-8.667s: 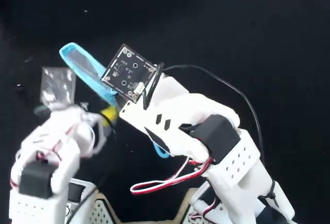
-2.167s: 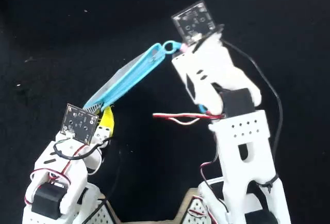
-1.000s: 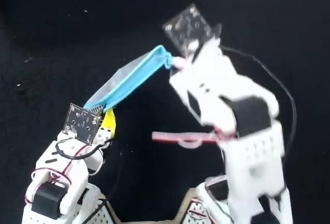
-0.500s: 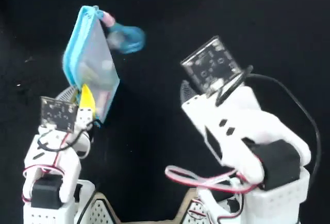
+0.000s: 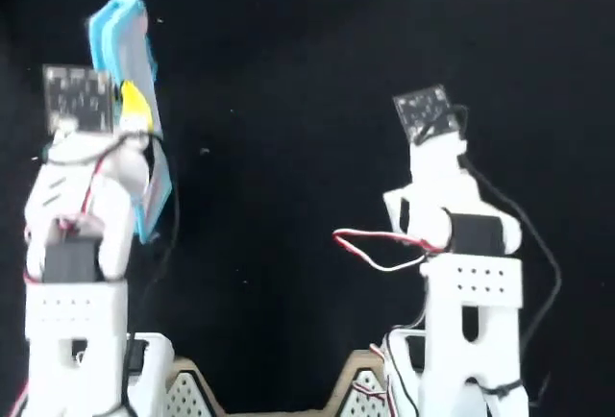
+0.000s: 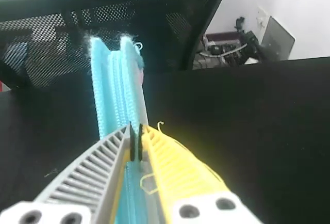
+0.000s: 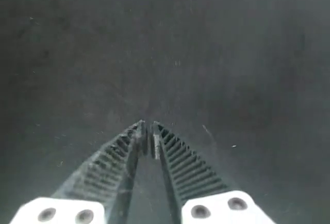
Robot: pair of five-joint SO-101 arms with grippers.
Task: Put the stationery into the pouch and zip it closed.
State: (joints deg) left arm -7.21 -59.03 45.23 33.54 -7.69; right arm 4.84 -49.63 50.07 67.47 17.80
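The pouch (image 5: 123, 33), translucent with a light blue zip edge, is held up off the table at the far left, standing on edge. My left gripper (image 5: 135, 110) is shut on its side, the yellow finger (image 5: 135, 105) against the clear panel. In the left wrist view the blue zip band (image 6: 116, 90) runs straight out from the pinched fingertips of that gripper (image 6: 136, 137). I cannot make out what is inside the pouch. My right gripper (image 7: 148, 130) is shut on nothing above the bare black cloth; its arm (image 5: 452, 215) stands upright at the right.
A black cloth (image 5: 307, 100) covers the whole table. Behind the pouch in the left wrist view is a mesh chair back (image 6: 154, 12), with cables and boxes (image 6: 242, 43) beyond the table's far edge. A red-and-white cable (image 5: 370, 249) loops off the right arm.
The right gripper let go of the pouch's zip end and drew back to the right, shut. The left arm swung the pouch up and to the far left, where it stands on edge.
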